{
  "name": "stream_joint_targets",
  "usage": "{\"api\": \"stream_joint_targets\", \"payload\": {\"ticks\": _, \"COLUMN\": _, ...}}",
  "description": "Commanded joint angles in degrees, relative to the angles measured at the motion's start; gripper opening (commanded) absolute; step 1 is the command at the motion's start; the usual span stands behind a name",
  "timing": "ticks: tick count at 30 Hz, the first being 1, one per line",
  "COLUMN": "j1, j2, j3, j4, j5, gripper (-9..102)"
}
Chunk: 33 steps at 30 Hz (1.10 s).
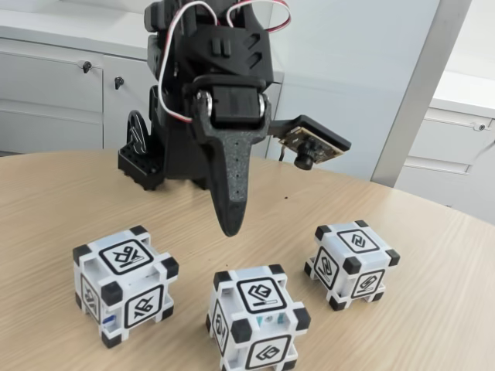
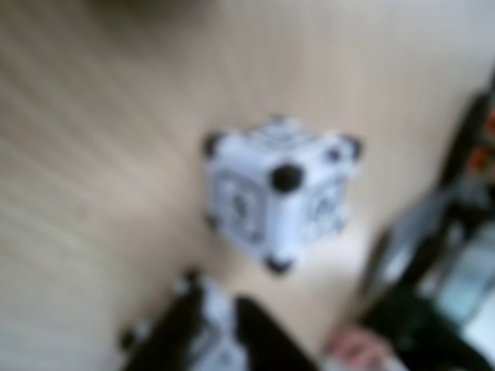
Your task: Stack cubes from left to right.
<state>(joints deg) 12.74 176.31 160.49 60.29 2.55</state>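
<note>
Office-type room: pale grey cabinets with keyed locks (image 1: 87, 67) along the far wall, round light wood-grain table (image 1: 54, 201) in front.

Fixed view: three white cubes with black corners and glyph faces sit on the table in a loose row, all apart from each other. Left cube (image 1: 125, 284) is near the left side, middle cube (image 1: 257, 318) is nearest the camera at the bottom edge, right cube (image 1: 352, 263) sits a bit farther back. None stacked, all resting flat on the table.

The black arm (image 1: 209, 85) stands at the far side of the table, red-white wires looped on top. Gripper (image 1: 232, 220) hangs in the air, pointing down, tip above the table in the gap behind the left and middle cubes, touching nothing. Only one tapered black finger (image 1: 234, 178) is clearly seen from this angle, so whether the pincer is spread or pressed together cannot be told. Nothing is held. A small camera board (image 1: 309, 147) sticks out to the right of the wrist.

Wrist view is heavily blurred: one cube (image 2: 274, 201) near centre on the table, seen corner-on; a second cube (image 2: 197, 328) partly cut at the bottom edge. Dark blurred shapes at the right edge, not identifiable.
</note>
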Motion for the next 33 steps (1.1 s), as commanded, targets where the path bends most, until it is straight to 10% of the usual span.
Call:
{"api": "stream_joint_targets", "payload": {"ticks": 1, "j1": -0.26, "j2": 0.44, "j3": -0.35, "j4": -0.09, "j5": -0.79, "gripper": 0}}
{"api": "stream_joint_targets", "payload": {"ticks": 33, "j1": -0.26, "j2": -0.97, "j3": -1.32, "j4": -0.18, "j5": 1.14, "gripper": 0}}
